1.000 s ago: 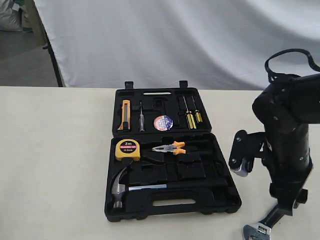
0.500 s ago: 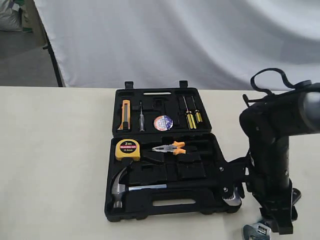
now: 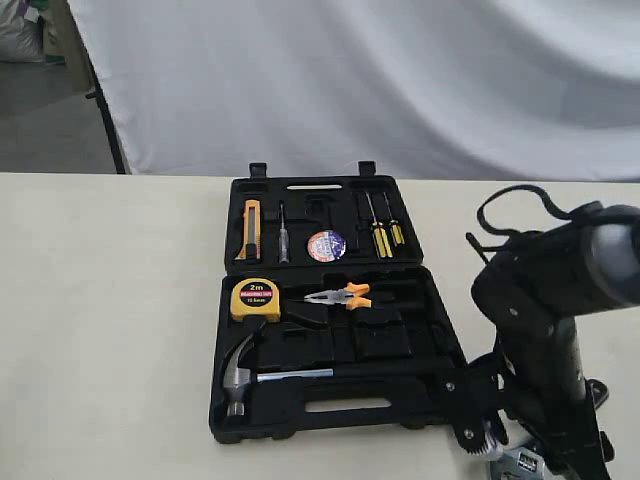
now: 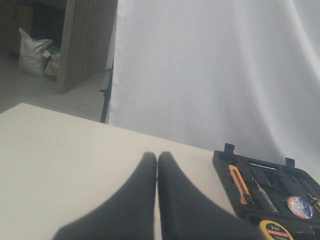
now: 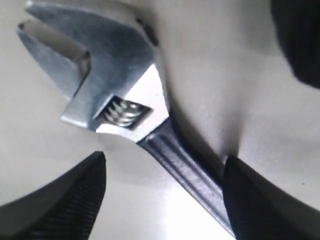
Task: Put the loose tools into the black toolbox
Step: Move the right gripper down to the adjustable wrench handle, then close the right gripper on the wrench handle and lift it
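Right arm (image 3: 545, 300) lower over wrench (image 5: 117, 70) (beige tabletop (image 3: 110, 330))

The silver adjustable wrench with black handle (image 5: 110, 75) has a bare metal head with a dull, brushed sheen and light scuffs. Its worm screw (image 5: 122, 112) is bright threaded metal, and the handle is dark with moulded lengthwise ridges. The black fingers (image 5: 65, 200) of the right gripper (image 5: 164, 159) carry a fine ribbed, matt texture. The large black plastic toolbox (image 3: 330, 425) looks matt and moulded. The steel claw hammer (image 3: 238, 378) shows a polished, reflective head. The yellow tape measure (image 3: 255, 300) has a glossy plastic case. The cream table top (image 3: 110, 320) is smooth and matt. The white cloth backdrop (image 3: 350, 80) hangs in soft folds.
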You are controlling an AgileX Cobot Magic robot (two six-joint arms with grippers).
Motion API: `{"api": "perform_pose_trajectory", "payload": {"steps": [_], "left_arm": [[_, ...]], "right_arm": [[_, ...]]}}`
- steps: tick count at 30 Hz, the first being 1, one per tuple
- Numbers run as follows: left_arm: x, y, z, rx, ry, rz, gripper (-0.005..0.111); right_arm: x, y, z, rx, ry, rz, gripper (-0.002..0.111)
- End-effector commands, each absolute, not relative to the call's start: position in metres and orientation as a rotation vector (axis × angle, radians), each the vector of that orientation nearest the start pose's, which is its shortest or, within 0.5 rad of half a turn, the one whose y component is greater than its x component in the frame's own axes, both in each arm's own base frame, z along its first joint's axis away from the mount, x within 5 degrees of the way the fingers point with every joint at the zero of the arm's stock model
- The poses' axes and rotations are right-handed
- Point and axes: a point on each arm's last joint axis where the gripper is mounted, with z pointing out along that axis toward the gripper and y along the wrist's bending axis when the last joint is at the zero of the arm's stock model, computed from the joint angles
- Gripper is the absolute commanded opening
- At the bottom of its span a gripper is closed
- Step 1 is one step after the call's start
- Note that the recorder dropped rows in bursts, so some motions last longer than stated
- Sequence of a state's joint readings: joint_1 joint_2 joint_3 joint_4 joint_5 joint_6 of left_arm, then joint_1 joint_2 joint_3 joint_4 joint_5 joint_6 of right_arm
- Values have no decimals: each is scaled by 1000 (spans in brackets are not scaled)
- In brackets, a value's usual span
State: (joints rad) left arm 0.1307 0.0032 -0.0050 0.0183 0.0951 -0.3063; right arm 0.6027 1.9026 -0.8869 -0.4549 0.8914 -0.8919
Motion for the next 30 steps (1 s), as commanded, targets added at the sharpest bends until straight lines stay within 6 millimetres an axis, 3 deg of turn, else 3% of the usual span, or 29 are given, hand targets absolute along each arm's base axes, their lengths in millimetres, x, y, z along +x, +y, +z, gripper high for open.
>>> {"api": "perform_pose_trajectory", "payload": {"steps": [1, 8, 18, 21, 25, 30], "left_arm": [[55, 9, 208, -346, 1526, -103, 1], [55, 9, 208, -346, 1526, -103, 1], [55, 9, 208, -346, 1526, -103, 1], [55, 9, 208, -346, 1526, -103, 1], [55, 9, 208, -346, 1526, -103, 1], [55, 9, 208, -346, 1526, -103, 1]], "right_arm": [[233, 137, 83, -2735, 1875, -521, 64], [222, 152, 80, -2747, 1786, -513, 59], [197, 184, 75, -2730, 1655, -396, -1], [187, 192, 74, -2748, 1624, -376, 0], [158, 216, 73, -2785, 1533, -318, 0], [133, 244, 72, -2604, 1597, -104, 0]]}}
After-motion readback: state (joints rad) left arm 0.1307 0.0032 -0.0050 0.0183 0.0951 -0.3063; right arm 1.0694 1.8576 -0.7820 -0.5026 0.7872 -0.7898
